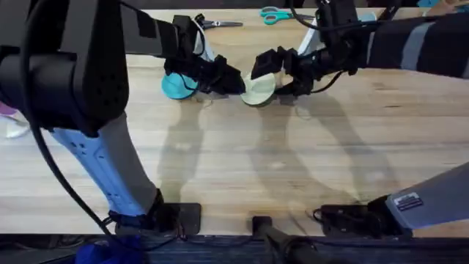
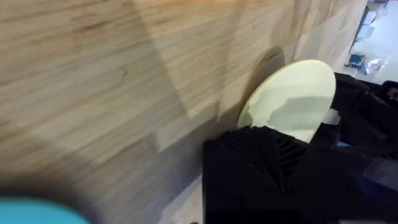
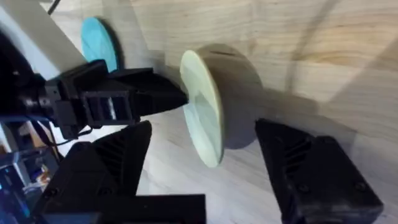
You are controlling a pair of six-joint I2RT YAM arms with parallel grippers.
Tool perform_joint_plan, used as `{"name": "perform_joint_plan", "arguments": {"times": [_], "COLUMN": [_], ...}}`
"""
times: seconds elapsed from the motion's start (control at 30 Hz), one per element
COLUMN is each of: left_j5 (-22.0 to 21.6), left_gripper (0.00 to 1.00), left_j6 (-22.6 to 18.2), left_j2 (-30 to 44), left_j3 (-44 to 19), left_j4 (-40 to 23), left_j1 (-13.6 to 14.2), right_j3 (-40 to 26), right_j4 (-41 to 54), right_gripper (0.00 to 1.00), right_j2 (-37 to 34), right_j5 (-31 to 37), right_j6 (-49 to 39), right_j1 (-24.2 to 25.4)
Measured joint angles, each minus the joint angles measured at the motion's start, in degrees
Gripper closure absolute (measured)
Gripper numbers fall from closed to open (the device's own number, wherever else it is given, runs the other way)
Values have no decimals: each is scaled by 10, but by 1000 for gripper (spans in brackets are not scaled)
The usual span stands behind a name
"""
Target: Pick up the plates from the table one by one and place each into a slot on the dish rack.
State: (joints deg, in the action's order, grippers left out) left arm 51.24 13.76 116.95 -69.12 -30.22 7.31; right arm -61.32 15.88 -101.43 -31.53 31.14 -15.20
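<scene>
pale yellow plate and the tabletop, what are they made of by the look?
Pale yellow plate: probably plastic, with a smooth matte finish, uniform colour and a thin even rim where it stands tilted on edge. Tabletop: light wood in long planks, with visible grain lines and seams and a low-sheen surface; solid wood or veneer can't be told.

A pale yellow plate (image 1: 258,89) and a turquoise plate (image 1: 176,86) stand out against the light, grain-streaked wooden table (image 1: 242,161), between black gripper fingers (image 3: 155,96); teal-handled scissors (image 1: 277,15) lie beyond.
</scene>
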Motion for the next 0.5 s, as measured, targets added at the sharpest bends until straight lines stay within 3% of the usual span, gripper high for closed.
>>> {"name": "perform_joint_plan", "arguments": {"times": [0.33,0.5], "left_j5": [0,0], "left_gripper": [961,961], "left_j6": [0,0], "left_j2": [0,0], "left_j3": [0,0], "left_j4": [0,0], "left_j1": [0,0], "right_j3": [0,0], "right_j4": [0,0], "right_gripper": [34,386], "right_j2": [0,0], "right_j5": [2,3], "right_j6": [-8,-11], "right_j1": [-2,-2]}}
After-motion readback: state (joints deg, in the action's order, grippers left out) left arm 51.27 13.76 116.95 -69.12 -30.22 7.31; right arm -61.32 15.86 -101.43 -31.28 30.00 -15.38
